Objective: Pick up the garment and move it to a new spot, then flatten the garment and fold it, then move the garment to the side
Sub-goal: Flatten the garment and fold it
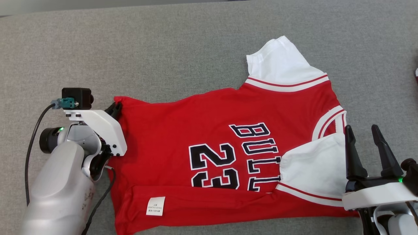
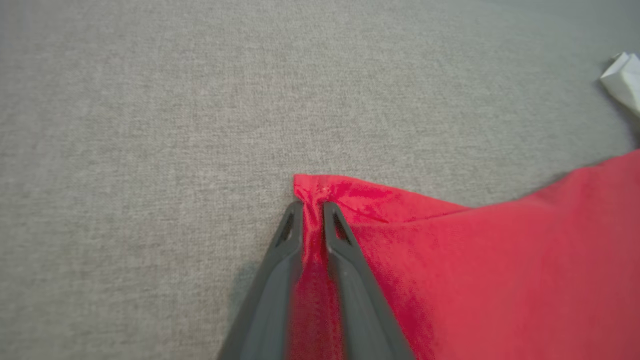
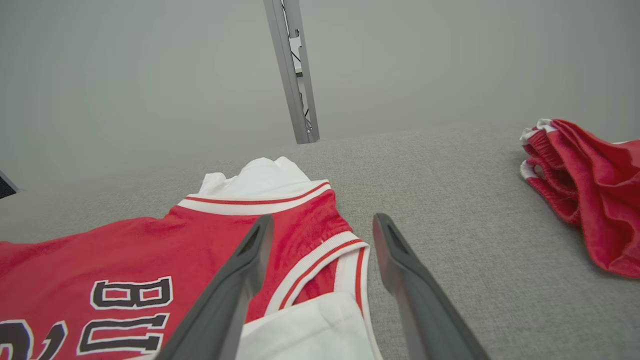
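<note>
The garment [image 1: 209,137] is a red jersey with white sleeves and black "BULLS 23" lettering, lying flat on the grey surface with its near edge folded over. My left gripper [image 1: 115,108] is shut on the far hem corner at the garment's left end; the left wrist view shows red cloth [image 2: 312,210] pinched between its dark fingers [image 2: 345,250]. At the lower right my right gripper [image 1: 363,130] stands open above the near white sleeve [image 1: 313,166], holding nothing. From the right wrist its fingers [image 3: 240,270] straddle the collar edge [image 3: 320,260].
A second red garment with white trim [image 3: 585,185] lies bunched to the right, its edge just showing in the head view [image 1: 416,75]. A metal post [image 3: 295,70] stands beyond the grey surface [image 1: 163,49]. Open grey fabric stretches left and behind the jersey.
</note>
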Controlling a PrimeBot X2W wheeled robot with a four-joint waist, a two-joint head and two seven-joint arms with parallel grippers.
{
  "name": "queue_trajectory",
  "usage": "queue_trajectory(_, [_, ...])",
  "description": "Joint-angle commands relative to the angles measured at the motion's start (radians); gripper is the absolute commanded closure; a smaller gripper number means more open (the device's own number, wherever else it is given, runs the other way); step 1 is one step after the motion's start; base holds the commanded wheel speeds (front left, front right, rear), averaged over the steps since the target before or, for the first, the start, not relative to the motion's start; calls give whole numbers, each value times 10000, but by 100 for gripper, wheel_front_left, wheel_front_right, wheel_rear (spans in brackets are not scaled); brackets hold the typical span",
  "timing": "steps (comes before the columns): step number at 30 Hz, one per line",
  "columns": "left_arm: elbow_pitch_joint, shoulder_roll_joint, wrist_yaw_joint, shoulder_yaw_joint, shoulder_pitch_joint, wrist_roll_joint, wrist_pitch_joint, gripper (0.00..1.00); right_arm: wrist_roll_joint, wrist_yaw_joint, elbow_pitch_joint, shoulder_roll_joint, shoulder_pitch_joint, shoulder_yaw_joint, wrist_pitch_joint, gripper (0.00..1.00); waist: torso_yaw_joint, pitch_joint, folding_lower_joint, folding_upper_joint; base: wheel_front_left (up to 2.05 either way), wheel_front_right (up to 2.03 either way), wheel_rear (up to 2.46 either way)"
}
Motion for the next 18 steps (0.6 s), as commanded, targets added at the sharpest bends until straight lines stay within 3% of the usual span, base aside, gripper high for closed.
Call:
queue_trajectory(1, [80, 0, -58, -35, -178, -39, -49, 100, 66, 1, 29, -38, -141, -28, -63, 0, 2, 50, 0, 0, 0, 0, 0])
queue_trajectory(10, [501, -195, -136, -103, -814, 11, -809, 100, 147, 1, 796, -358, -1335, -628, -26, 0, 301, 319, 0, 0, 0, 0, 0])
queue_trajectory(18, [509, -536, -217, -227, -1263, -3, -1326, 100, 758, 1, 2366, -1110, -3550, -283, 419, 0, 763, 740, 0, 0, 0, 0, 0])
